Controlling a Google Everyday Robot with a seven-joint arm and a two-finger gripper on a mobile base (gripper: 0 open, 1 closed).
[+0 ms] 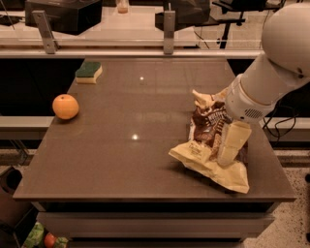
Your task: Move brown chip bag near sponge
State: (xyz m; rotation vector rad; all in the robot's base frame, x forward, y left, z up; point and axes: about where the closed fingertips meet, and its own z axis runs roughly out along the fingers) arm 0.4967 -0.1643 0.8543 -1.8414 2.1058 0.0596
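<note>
The end effector (228, 154) sits low on the right half of the brown chip bag (198, 152) and covers its middle, so the print there is hidden. The print that does show is too small to read. The arm (276, 63) runs out past the right edge. A black box (63, 13) and a small pale thing (122, 5) are cut off at the top. Under the bench (131, 164), at lower left, green and red items (41, 237) are cut by the bottom edge and too blurred to identify.
</note>
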